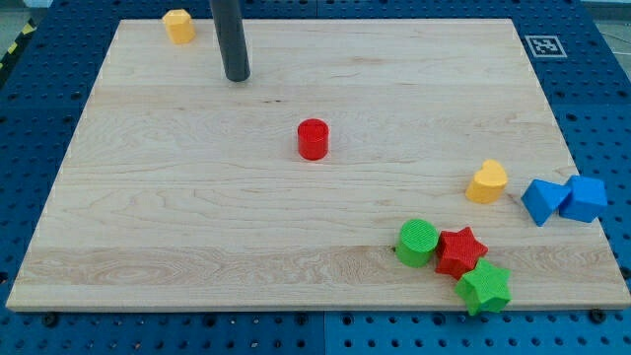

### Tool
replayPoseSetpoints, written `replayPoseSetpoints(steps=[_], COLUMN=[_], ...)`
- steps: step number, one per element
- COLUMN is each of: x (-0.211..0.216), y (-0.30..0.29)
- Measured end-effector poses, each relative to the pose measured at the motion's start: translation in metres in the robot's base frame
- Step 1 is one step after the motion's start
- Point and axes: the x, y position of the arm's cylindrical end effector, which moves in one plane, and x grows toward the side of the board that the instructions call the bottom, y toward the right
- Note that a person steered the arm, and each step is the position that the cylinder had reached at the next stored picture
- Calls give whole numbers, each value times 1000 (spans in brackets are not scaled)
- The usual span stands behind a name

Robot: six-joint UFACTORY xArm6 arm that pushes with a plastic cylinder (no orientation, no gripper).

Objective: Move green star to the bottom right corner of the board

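The green star point(484, 288) lies near the board's bottom edge, right of centre, touching the red star point(459, 251) just above it. A green cylinder point(418, 243) sits against the red star's left side. My tip point(237, 77) is at the view's top left part of the board, far from the green star, up and to its left. It touches no block.
A red cylinder point(313, 139) stands near the board's middle. A yellow block point(487, 182) lies at the right, with two blue blocks point(544, 200) point(586, 198) at the right edge. Another yellow block point(178, 26) sits at the top left. The wooden board point(197, 227) has a marker tag point(543, 45) beside its top right corner.
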Motion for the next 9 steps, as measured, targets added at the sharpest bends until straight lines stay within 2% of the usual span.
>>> replayPoseSetpoints(steps=[1, 3, 5, 7, 9], x=[9, 81, 110, 175, 186], y=[0, 0, 0, 14, 44])
